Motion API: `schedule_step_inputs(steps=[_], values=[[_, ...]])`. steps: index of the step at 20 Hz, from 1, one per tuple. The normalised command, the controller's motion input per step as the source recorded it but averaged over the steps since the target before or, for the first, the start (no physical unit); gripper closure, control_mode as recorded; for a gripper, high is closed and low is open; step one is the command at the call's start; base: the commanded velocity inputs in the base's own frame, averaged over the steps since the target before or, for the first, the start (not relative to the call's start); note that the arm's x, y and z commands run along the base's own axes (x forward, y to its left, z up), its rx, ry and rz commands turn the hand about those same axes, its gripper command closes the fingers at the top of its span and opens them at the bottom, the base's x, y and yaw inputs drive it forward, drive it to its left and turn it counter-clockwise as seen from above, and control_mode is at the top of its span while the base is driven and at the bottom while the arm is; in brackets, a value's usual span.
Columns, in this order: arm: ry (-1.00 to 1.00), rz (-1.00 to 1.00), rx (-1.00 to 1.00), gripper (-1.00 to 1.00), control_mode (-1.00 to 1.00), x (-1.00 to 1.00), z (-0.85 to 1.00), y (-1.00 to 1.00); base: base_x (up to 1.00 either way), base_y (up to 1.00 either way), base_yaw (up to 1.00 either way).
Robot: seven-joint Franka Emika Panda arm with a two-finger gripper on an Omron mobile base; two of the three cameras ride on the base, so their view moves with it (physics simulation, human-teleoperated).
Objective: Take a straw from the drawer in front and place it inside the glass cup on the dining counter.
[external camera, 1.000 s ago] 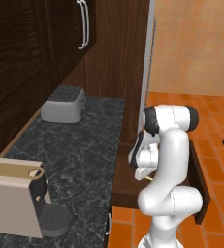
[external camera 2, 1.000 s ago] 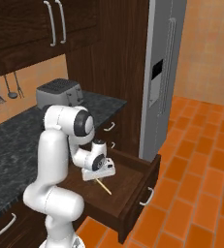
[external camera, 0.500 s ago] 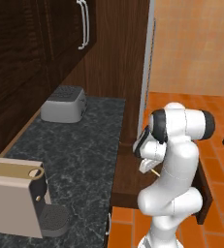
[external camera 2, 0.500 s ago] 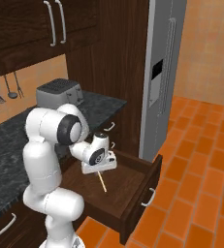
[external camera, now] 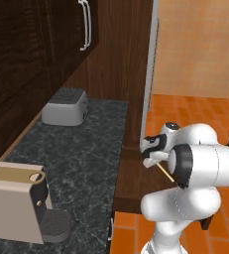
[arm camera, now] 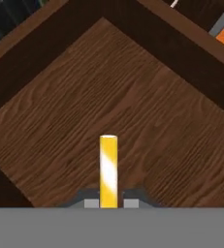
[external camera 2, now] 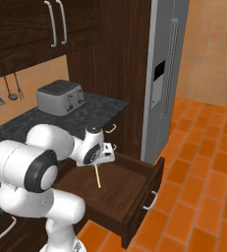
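A: Straw position?
B: The straw (external camera 2: 97,175) hangs tilted over the floor of the open drawer (external camera 2: 134,197), its top end pinched in the gripper (external camera 2: 99,159).

A: Gripper state?
B: Fingers closed on the straw; in the hand view the straw (arm camera: 108,169) rises between both tips.

A: Surroundings?
B: A toaster (external camera 2: 60,97) sits on the black granite counter (external camera: 86,144), a coffee machine (external camera: 22,203) nearer, the fridge (external camera 2: 166,74) to the drawer's right

A yellow straw (arm camera: 108,169) with a white gleam, dark brown wood-grain drawer (arm camera: 133,97), orange tiled floor (external camera 2: 203,197).
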Motion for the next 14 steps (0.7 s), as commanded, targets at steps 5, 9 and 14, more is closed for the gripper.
schedule_step_inputs(steps=[5, 9, 14], values=[[0.0, -0.13, 0.0, 1.0, -1.0, -0.02, 1.0, 0.0, 0.0, 0.0, 0.0], [0.01, -0.13, 0.03, 1.0, -1.0, -0.44, 1.0, 0.0, 0.0, 0.0, 0.0], [0.0, -0.12, 0.05, 1.0, -1.0, -0.92, 1.0, -0.01, 0.0, 0.0, 0.0]])
